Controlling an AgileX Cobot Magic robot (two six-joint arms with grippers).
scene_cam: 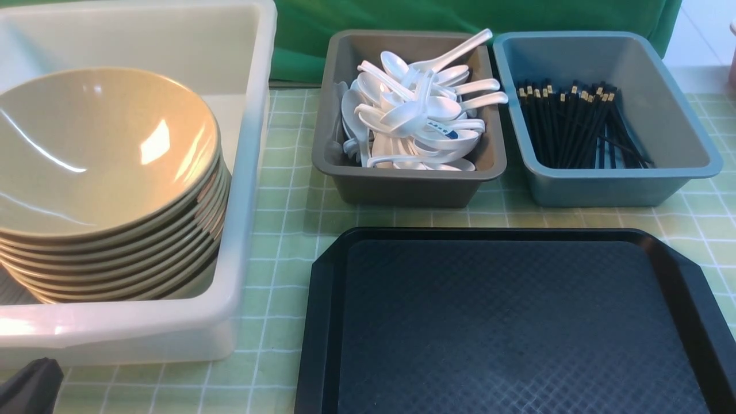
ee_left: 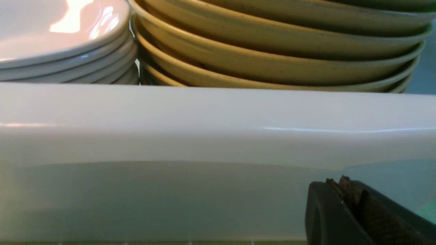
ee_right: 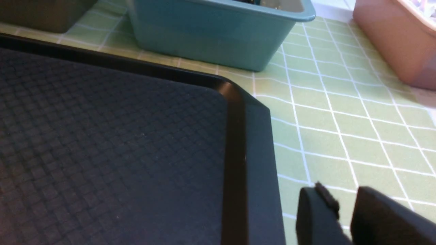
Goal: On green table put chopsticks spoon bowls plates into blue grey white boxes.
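Note:
A stack of tan bowls (scene_cam: 103, 172) sits in the white box (scene_cam: 253, 115) at the left. In the left wrist view the bowls (ee_left: 272, 58) stand beside a stack of white plates (ee_left: 61, 44) behind the box wall (ee_left: 204, 136). White spoons (scene_cam: 417, 115) fill the grey box (scene_cam: 402, 184). Black chopsticks (scene_cam: 575, 126) lie in the blue box (scene_cam: 661, 178). My left gripper (ee_left: 335, 182) is shut and empty, low in front of the white box; its tip shows in the front view (scene_cam: 29, 385). My right gripper (ee_right: 340, 195) is slightly open and empty over the green table, beside the tray's right edge.
A black tray (scene_cam: 517, 322) with nothing on it lies in front of the grey and blue boxes; it also shows in the right wrist view (ee_right: 252, 136). A pink container (ee_right: 391, 44) stands at the far right on the green checked cloth (ee_right: 340, 119).

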